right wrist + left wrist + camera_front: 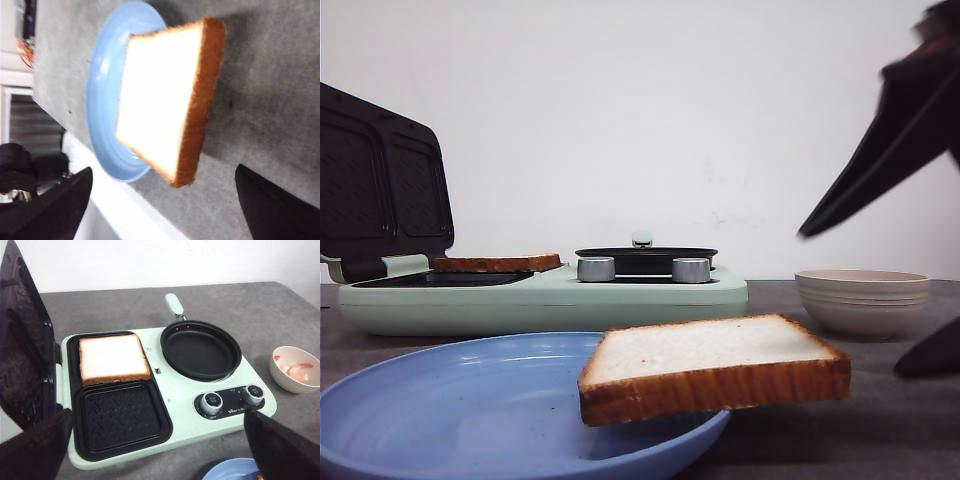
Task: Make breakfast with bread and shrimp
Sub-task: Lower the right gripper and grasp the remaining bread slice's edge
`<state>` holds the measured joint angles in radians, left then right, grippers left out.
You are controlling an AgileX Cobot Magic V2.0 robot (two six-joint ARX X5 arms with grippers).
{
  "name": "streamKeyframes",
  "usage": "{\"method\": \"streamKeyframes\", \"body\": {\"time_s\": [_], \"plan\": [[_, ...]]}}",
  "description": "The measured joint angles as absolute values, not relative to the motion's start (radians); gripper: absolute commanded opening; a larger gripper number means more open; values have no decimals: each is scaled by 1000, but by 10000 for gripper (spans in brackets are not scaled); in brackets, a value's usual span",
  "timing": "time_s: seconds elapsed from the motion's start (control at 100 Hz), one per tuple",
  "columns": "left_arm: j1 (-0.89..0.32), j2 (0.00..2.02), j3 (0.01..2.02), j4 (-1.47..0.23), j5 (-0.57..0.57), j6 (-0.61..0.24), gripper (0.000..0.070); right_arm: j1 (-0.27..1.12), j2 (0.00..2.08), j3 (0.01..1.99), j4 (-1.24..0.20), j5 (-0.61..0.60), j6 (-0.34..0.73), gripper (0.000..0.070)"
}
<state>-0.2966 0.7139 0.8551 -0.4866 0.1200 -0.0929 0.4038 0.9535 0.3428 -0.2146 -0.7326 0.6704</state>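
Observation:
One bread slice (710,365) lies tilted on the rim of a blue plate (470,400) and overhangs it to the right; it also shows in the right wrist view (160,100). The other slice (112,359) lies in the far sandwich compartment of the mint breakfast maker (175,395). Pink-orange shrimp (299,371) lie in the beige bowl (285,382). My right gripper (164,172) is wide open and empty, above the table beside the plate's slice. My left gripper (157,417) is open and empty, above the maker's front edge.
The maker's dark lid (380,190) stands open at the left. Its near sandwich compartment (120,415) holds nothing. A black frying pan (200,349) sits on its right half, with two knobs (212,402) in front. The beige bowl (860,275) stands right of the maker.

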Motion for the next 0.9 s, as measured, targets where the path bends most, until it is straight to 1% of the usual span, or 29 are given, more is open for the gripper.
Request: {"method": "streamKeyframes", "body": {"time_s": [0.08, 0.19, 0.26, 0.29, 0.47, 0.52, 0.54, 0.57, 0.64, 0.65, 0.69, 0.71, 0.72, 0.77, 0.9], "plan": [[-297, 705, 855, -501, 103, -93, 637, 438, 1005, 343, -174, -708, 675, 572], [-297, 692, 855, -521, 101, -91, 637, 469, 1061, 343, -112, -706, 686, 569], [-297, 681, 855, -529, 101, -91, 637, 485, 1086, 343, -76, -706, 696, 493], [-297, 678, 855, -531, 101, -89, 637, 491, 1095, 343, -62, -706, 699, 472], [-297, 661, 855, -547, 99, -78, 637, 512, 1129, 343, -12, -702, 718, 466], [-297, 659, 855, -548, 99, -76, 637, 516, 1133, 343, -6, -699, 723, 447], [-297, 658, 855, -549, 99, -76, 637, 517, 1135, 343, -4, -699, 723, 429], [-297, 657, 855, -550, 99, -74, 637, 519, 1139, 343, -1, -697, 724, 383], [-297, 656, 855, -550, 99, -70, 637, 522, 1144, 343, 0, -693, 730, 226], [-297, 655, 855, -551, 98, -70, 637, 522, 1144, 343, 0, -692, 730, 195], [-297, 654, 855, -551, 98, -70, 637, 522, 1145, 343, 0, -691, 730, 139], [-297, 654, 855, -552, 98, -70, 637, 522, 1145, 343, 0, -691, 730, 96], [-297, 654, 855, -553, 97, -70, 637, 522, 1145, 343, 0, -691, 730, 87], [-297, 654, 855, -558, 96, -69, 637, 522, 1145, 343, 0, -691, 730, 0], [-297, 654, 855, -560, 96, -69, 637, 522, 1145, 343, 2, -696, 730, 0]]}}
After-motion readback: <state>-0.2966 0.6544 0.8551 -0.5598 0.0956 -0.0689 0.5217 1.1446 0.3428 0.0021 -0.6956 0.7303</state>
